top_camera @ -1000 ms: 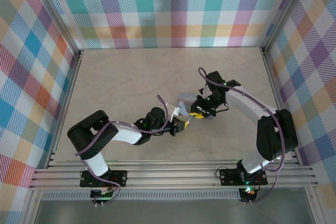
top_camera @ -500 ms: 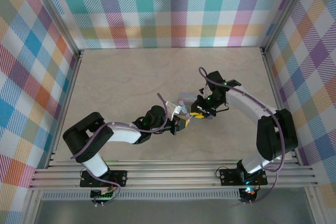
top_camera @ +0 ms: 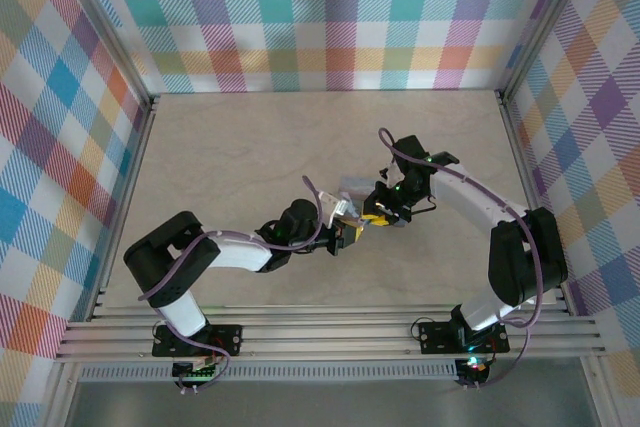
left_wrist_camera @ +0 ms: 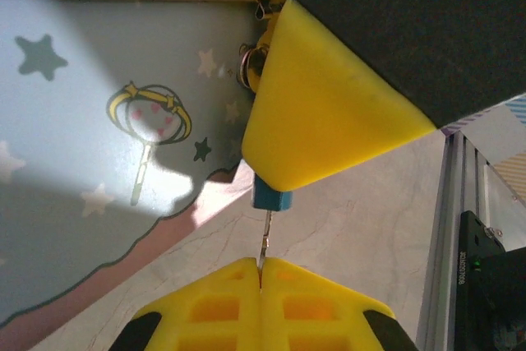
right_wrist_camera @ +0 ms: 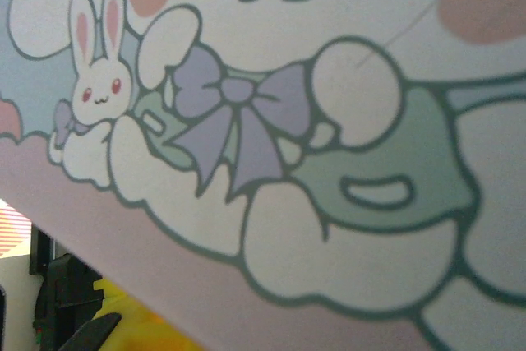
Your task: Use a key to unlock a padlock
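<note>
I read left gripper (left_wrist_camera: 260, 277) clamped on key (left_wrist_camera: 265, 240) | key tip touching padlock (left_wrist_camera: 271, 198), beside tin (left_wrist_camera: 90, 203) | right gripper (top_camera: 378, 215): I cannot tell its grip

Pale blue cartoon tin (right_wrist_camera: 246, 228) on beige table (top_camera: 230, 147), plaid walls (top_camera: 330, 7) around

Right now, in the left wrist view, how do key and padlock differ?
The key is thin, pale metal; the padlock is a blue block. The key is pinched by the left gripper; the padlock sits partly hidden under a yellow finger. Both are tiny and touch.
</note>
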